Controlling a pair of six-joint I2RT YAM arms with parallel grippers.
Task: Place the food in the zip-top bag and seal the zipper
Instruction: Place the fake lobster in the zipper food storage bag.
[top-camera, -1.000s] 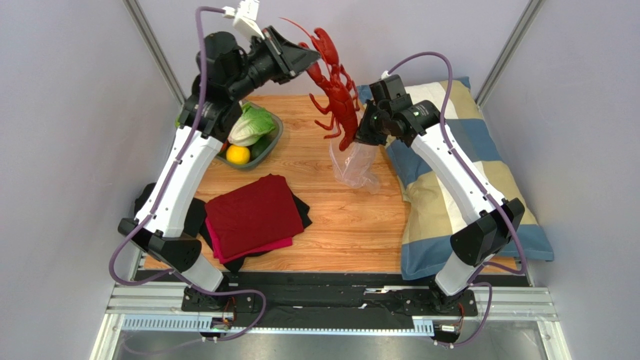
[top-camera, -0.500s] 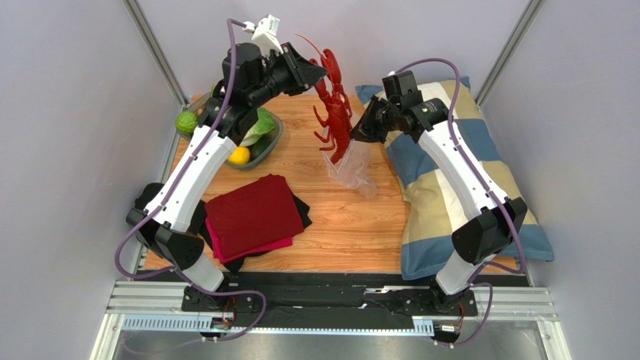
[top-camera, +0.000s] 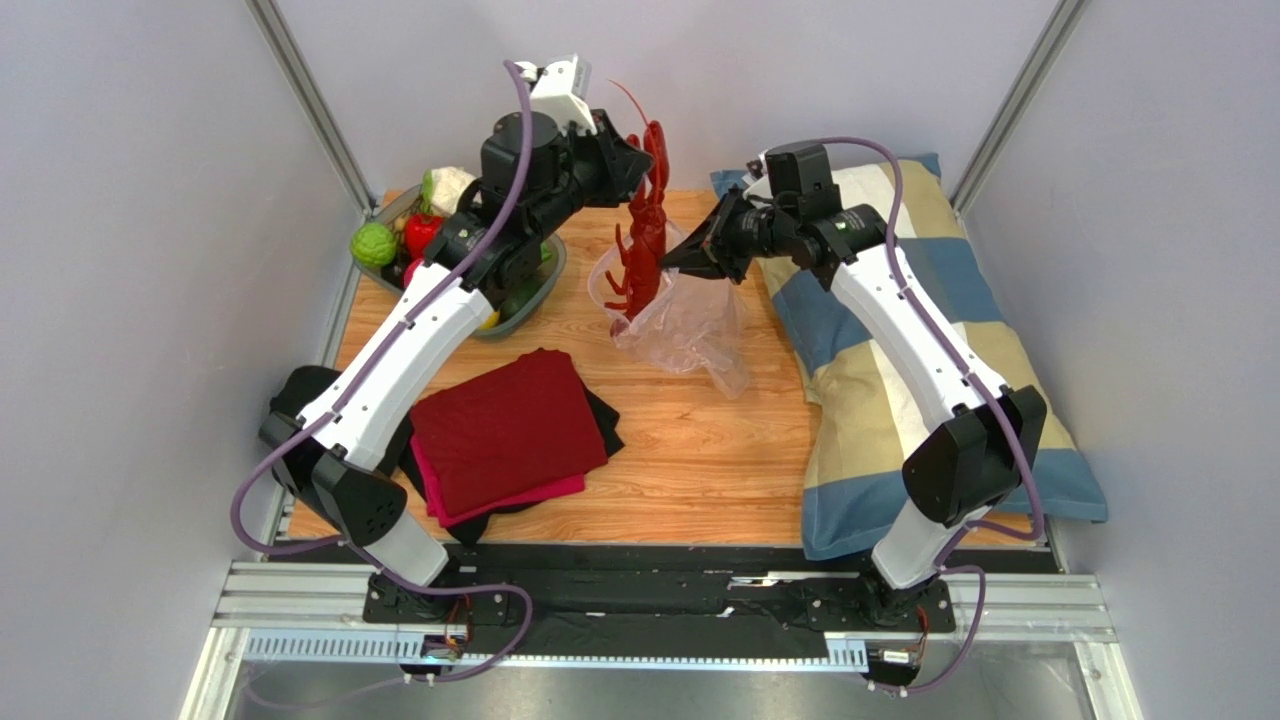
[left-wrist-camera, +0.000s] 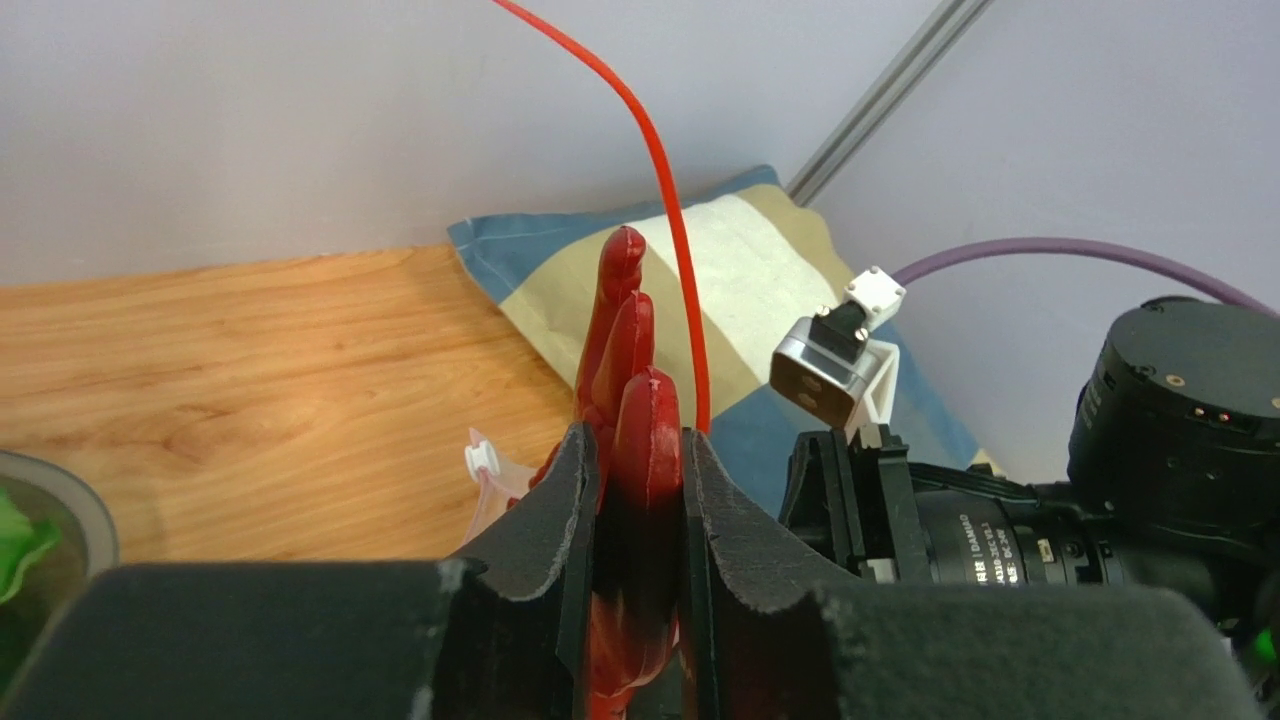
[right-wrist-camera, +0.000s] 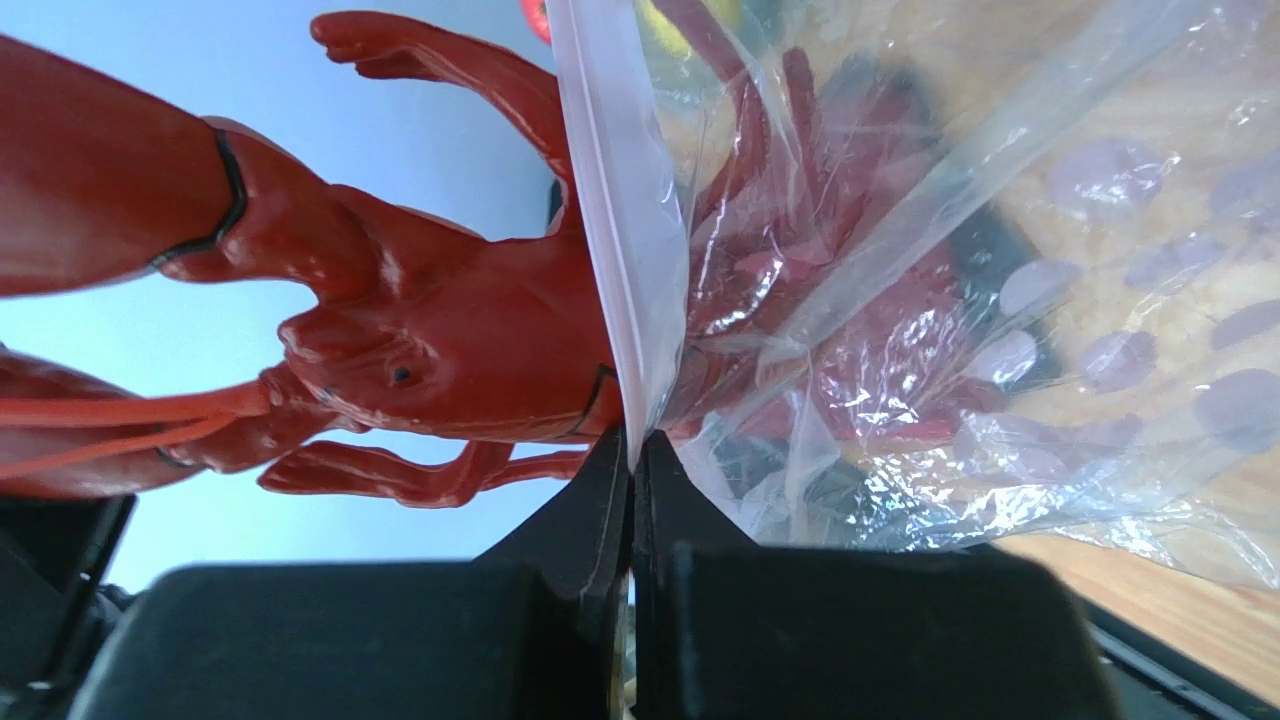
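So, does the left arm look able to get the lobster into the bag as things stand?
Probably yes. The right gripper pinches the zip-top bag at its edge, holding the mouth open; the lobster in the left gripper hangs over it, its lower end seemingly inside. Nothing stands between.

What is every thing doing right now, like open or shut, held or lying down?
zip-top bag: mouth open, edge held up.
zipper: unsealed.
lobster: held upright, lower end inside the zip-top bag.
left gripper: shut on the lobster.
right gripper: shut on the zip-top bag's edge.
red cloth: folded, lying flat.
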